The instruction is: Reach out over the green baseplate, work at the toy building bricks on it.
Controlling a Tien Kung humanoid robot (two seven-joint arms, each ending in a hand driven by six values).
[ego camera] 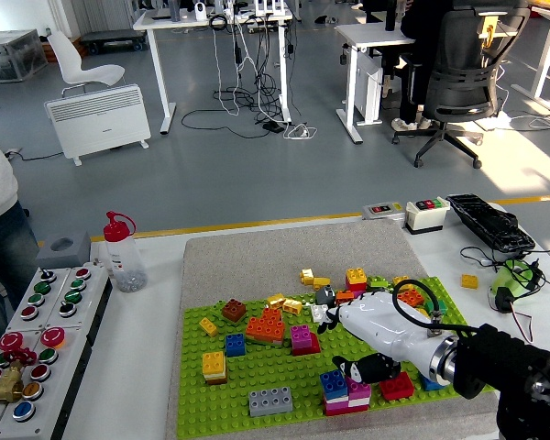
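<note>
The right hand (376, 335) hovers over bricks (348, 390) at the baseplate's (257, 371) 5 o'clock; fingers' (359, 369) grip cannot be told. A sideways sweep could knock loose bricks off.

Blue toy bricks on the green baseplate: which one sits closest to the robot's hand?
The blue brick near the baseplate's front edge, atop a pink one, just left of the right hand; the other blue brick sits farther left.

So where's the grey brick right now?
In the head view, the grey brick sits at the green baseplate's near edge, left of the blue brick and the right hand.
</note>
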